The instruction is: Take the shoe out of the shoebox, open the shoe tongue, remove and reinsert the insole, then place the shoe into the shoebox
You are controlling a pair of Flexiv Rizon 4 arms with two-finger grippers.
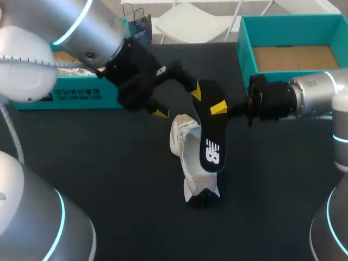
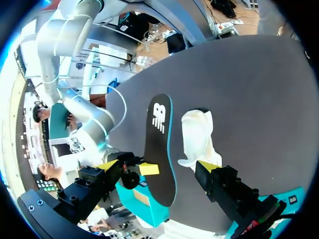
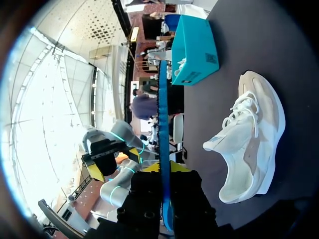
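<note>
Your right gripper is clamped on one end of the insole, holding it clear of the shoe, which sits on the table. Your left gripper stands open beside the insole, gripping nothing. Assessment: shoe out of shoebox, insole removed; reinsertion and boxing outstanding
</note>
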